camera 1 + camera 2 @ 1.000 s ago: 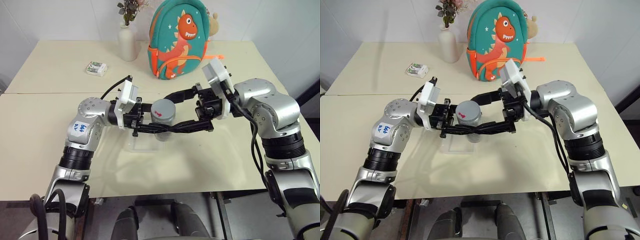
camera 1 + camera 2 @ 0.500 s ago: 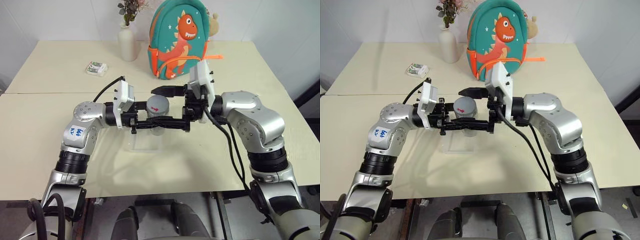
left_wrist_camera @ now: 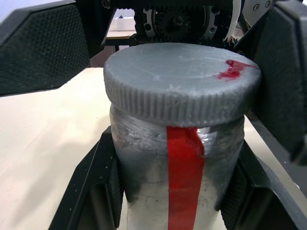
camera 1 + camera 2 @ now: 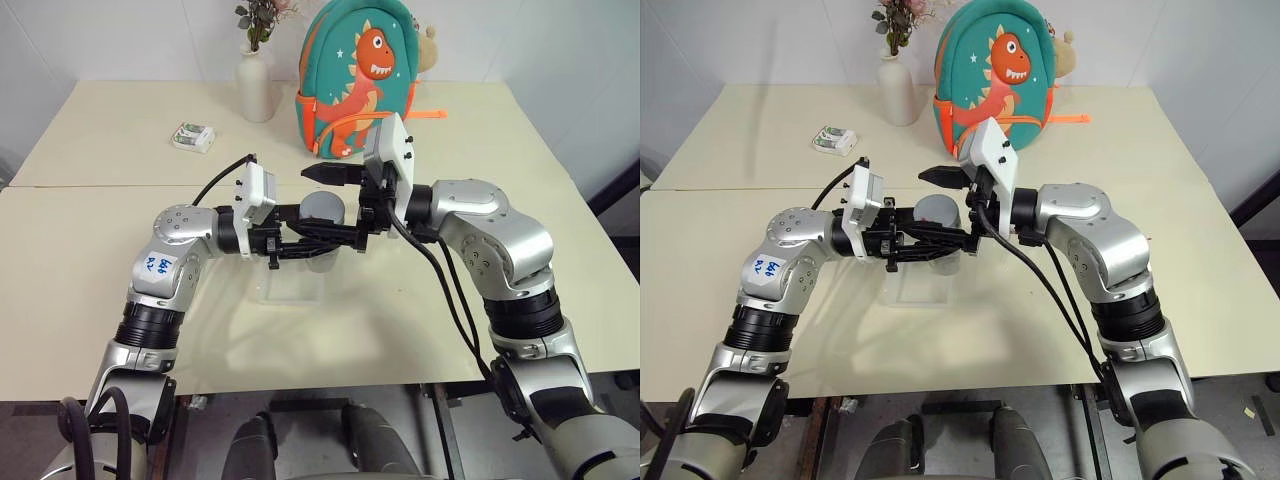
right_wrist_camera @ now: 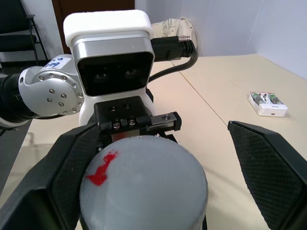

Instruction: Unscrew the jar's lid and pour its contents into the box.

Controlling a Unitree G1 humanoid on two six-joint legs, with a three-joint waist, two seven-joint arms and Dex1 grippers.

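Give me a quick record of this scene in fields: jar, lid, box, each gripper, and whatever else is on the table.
jar: held above the box, upright, red stripe down its side
lid: grey, red mark on top, on the jar
box: clear, on the table under the jar
left gripper: shut on the jar body
right gripper: fingers open, one on each side of the lid
backpack: dinosaur print, far side of table
vase: white, beside the backpack
packet: white and green

Handwritten blue marks on white sticker [image 4: 158,264] on left arm, too small to read
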